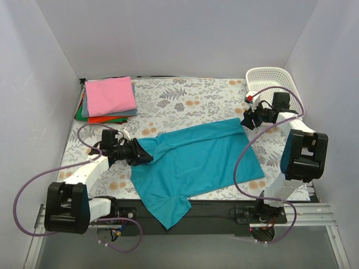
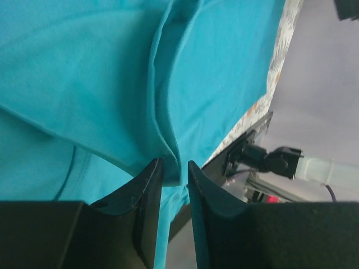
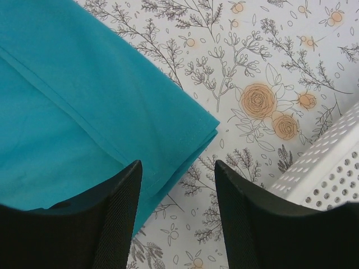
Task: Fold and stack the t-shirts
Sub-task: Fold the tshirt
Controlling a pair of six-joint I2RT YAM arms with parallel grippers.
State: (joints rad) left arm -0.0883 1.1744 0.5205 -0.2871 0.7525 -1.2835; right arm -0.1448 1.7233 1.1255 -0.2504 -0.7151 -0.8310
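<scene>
Step in hand: the folding of the teal t-shirt (image 1: pixel 196 159) is judged to be under way. A doubled band is seen along its upper edge, and stacking has not yet been reached.
Teal t-shirt: it is spread across the middle of the top view on the floral table cloth (image 1: pixel 185 92), with one sleeve hanging over the table's edge at bottom centre.
Folded stack: a pink t-shirt (image 1: pixel 109 95) is seen on top at the upper left, with an orange-red t-shirt (image 1: pixel 106 119) and a green edge showing beneath it, well apart from the teal one.
Left gripper (image 2: pixel 175 165): it is slightly open at a doubled edge at the shirt's left end, and cloth is seen between the fingers.
Left arm pose: it is stretched from the lower left of the frame toward the centre, with the forearm low over the table.
Right gripper (image 3: pixel 176 165): it is released, with the fingers spread and nothing between them. It is held over the shirt's upper right corner, near the white basket (image 3: pixel 331 168). Contact with the cloth cannot be told.
Right arm pose: the elbow is raised at the right edge of the frame, and the wrist is turned toward the upper centre.
Next move: the corner layers would probably need to be caught together by the right gripper, so that both ends can be lifted and carried evenly.
Risk: if only the top layer is taken, the fold may be pulled open.
</scene>
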